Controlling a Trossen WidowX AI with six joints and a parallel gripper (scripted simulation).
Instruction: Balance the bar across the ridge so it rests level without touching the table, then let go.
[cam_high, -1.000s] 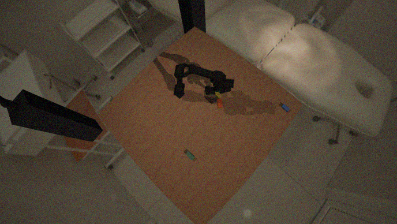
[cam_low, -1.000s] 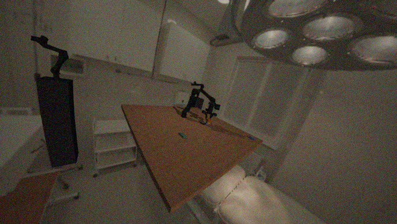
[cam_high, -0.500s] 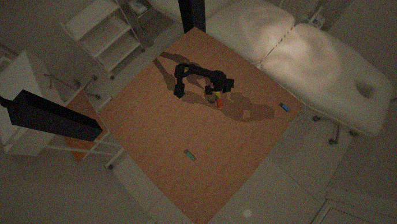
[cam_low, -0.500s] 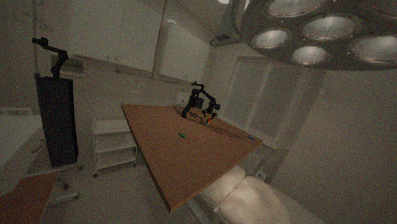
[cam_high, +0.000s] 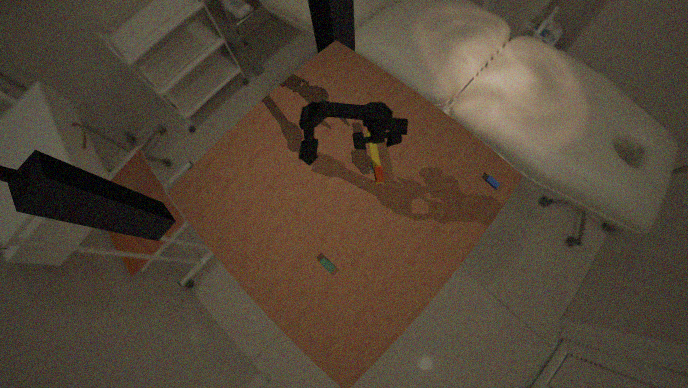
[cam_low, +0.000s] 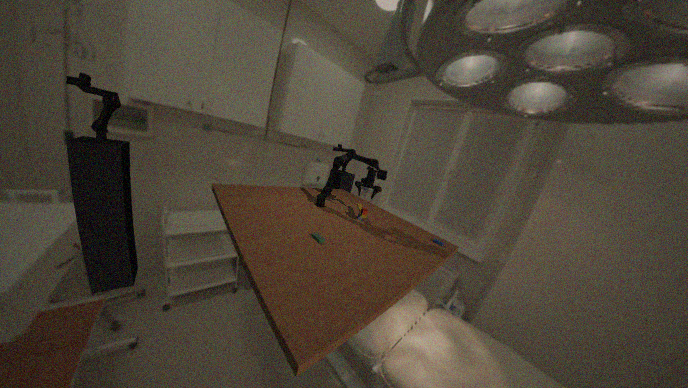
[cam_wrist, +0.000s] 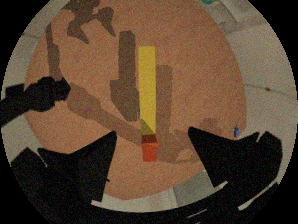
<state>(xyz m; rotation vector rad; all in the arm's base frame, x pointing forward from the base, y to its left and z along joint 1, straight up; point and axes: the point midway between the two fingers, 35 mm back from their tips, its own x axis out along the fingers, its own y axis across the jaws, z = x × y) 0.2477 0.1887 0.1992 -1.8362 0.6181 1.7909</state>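
Observation:
The bar (cam_high: 374, 154) (cam_low: 360, 207) (cam_wrist: 147, 85) is long and yellow with a red block-like end. Its shadows lie offset from it on the table, so it sits above the tabletop. A small bluish patch shows under it in the exterior view and beside its edge in the wrist view, perhaps the ridge, which is otherwise hidden. Whether the bar is exactly level I cannot tell. My gripper (cam_high: 375, 140) (cam_low: 365, 194) (cam_wrist: 153, 133) is wide open and empty, raised above the bar, with a finger to either side of it in the wrist view.
A green block (cam_high: 327, 263) (cam_low: 318, 238) lies on the wooden table (cam_high: 270, 210) (cam_low: 320, 295). A blue block (cam_high: 491, 181) (cam_low: 438, 242) (cam_wrist: 236, 132) lies near a table corner. A second arm (cam_low: 107, 107) stands on a black pedestal off the table.

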